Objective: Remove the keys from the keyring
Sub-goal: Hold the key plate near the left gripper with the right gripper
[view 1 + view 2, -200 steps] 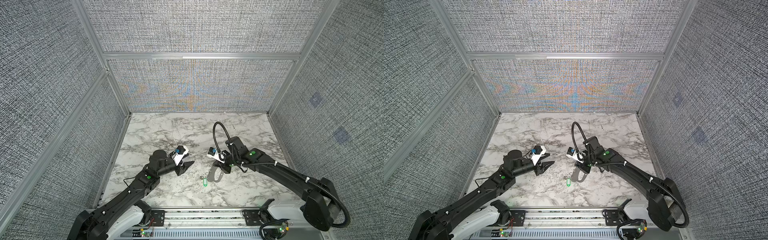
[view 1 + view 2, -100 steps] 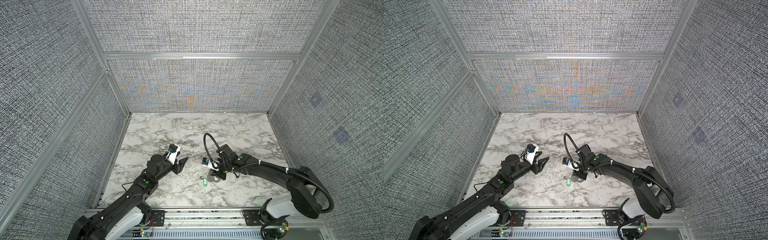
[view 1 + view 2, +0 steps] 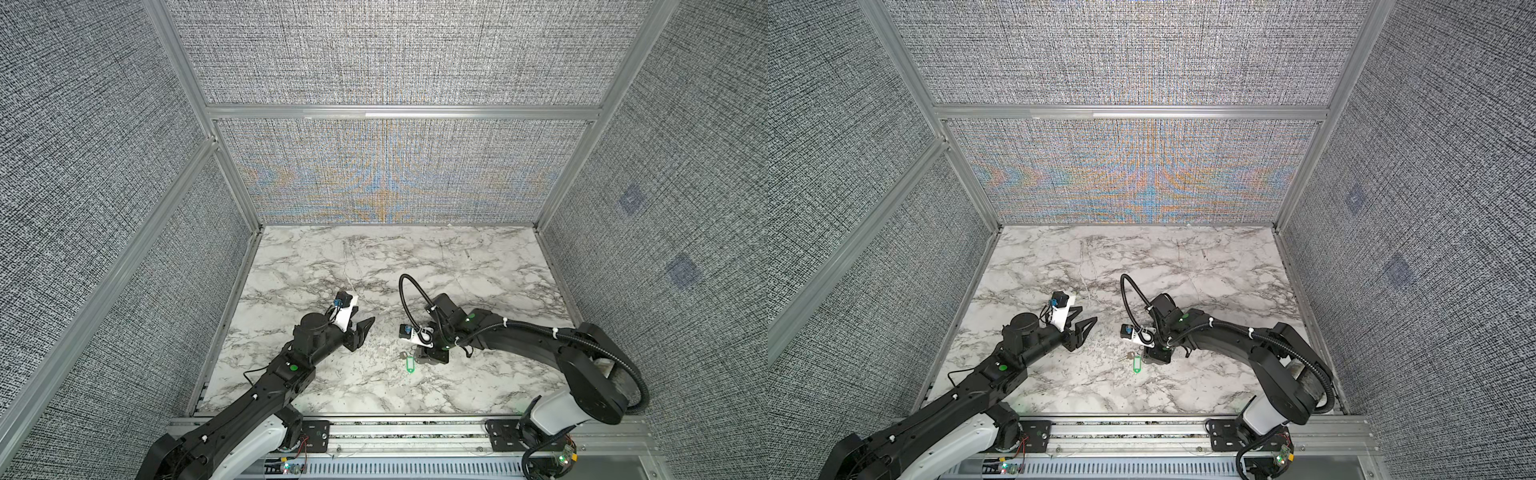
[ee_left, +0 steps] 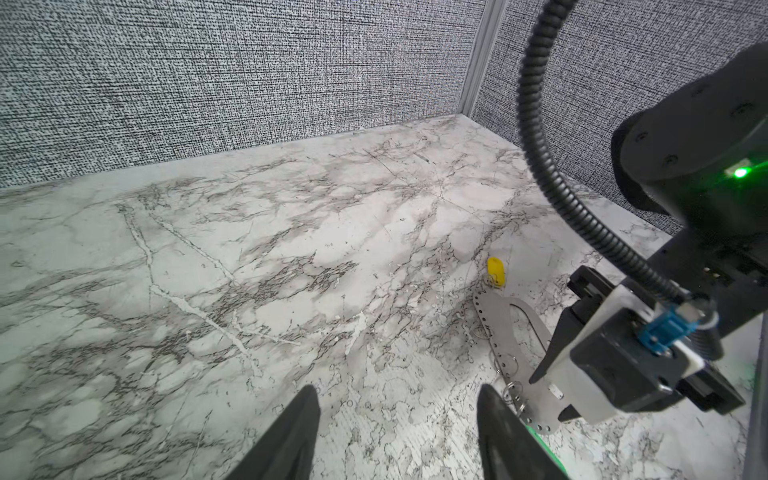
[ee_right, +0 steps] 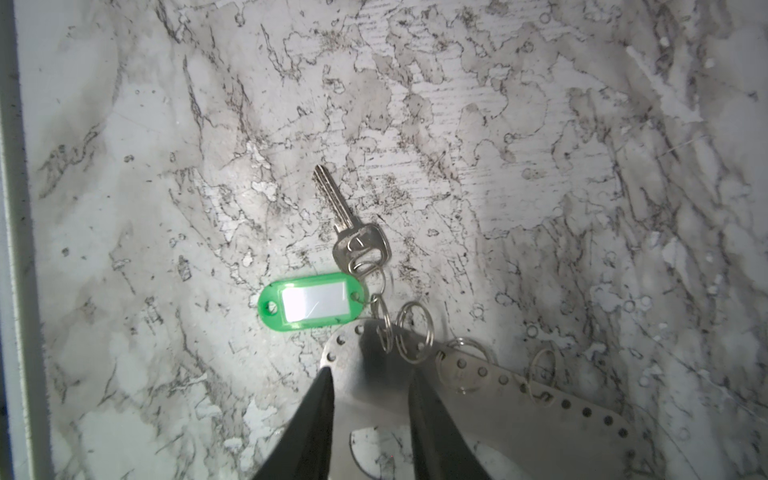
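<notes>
The keyring (image 5: 519, 413), a flat grey metal plate with an oval opening and small wire rings along one edge, lies flat on the marble. A silver key (image 5: 349, 224) with a green tag (image 5: 311, 301) hangs from a ring at its end; the green tag (image 3: 410, 365) (image 3: 1136, 365) shows in both top views. A yellow tag (image 4: 496, 271) lies at the far end of the keyring (image 4: 496, 332). My right gripper (image 5: 372, 374) (image 3: 432, 357) points down over the green-tag end, jaws apart, the plate beneath them. My left gripper (image 4: 397, 390) (image 3: 365, 314) hovers open to its left.
Fabric walls with aluminium posts (image 3: 232, 183) close in the marble table (image 3: 415, 257) on three sides. The right arm's black cable loop (image 3: 405, 291) arches above its wrist. A metal rail (image 3: 415, 432) runs along the front edge.
My right gripper's jaws have parted from shut, after the wrist swung left and down onto the keyring. The left gripper drew back a little and opened slightly wider.
</notes>
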